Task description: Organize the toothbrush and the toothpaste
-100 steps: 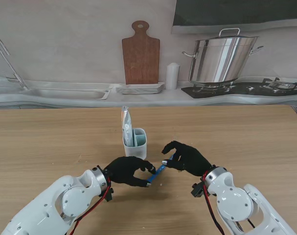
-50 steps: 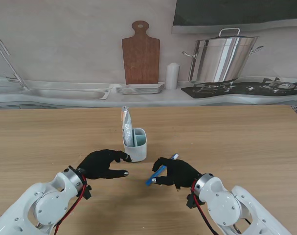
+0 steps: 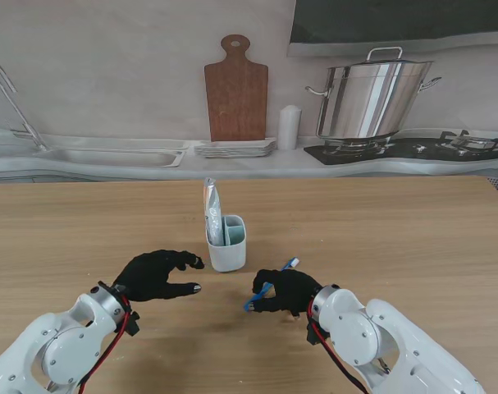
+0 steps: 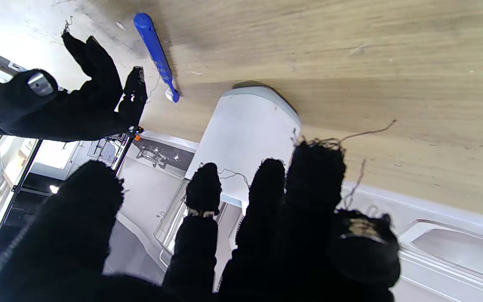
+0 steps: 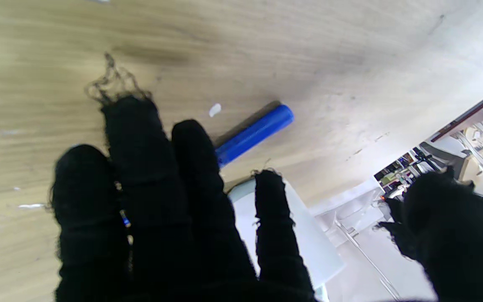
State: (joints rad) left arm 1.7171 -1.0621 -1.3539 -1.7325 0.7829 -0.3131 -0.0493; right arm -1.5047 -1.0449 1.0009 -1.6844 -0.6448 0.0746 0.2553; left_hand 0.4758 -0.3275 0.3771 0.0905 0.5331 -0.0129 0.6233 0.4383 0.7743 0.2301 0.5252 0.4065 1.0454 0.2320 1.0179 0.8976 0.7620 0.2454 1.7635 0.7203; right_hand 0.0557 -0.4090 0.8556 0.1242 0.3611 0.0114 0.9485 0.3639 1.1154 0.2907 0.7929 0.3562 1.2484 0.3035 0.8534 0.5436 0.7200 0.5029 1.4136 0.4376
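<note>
Right hand [image 3: 283, 290]: you see it open over the blue toothbrush [image 3: 257, 295], bristle end poking out toward the holder.
Left hand [image 3: 156, 274]: released, fingers spread, holding nothing.
Holder [image 3: 228, 244]: white, between both hands, farther from you.
Toothpaste [image 3: 212, 211]: upright in the holder.

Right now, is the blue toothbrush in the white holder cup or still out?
Out. The blue toothbrush is on the table under the right hand, beside the white holder cup.
</note>
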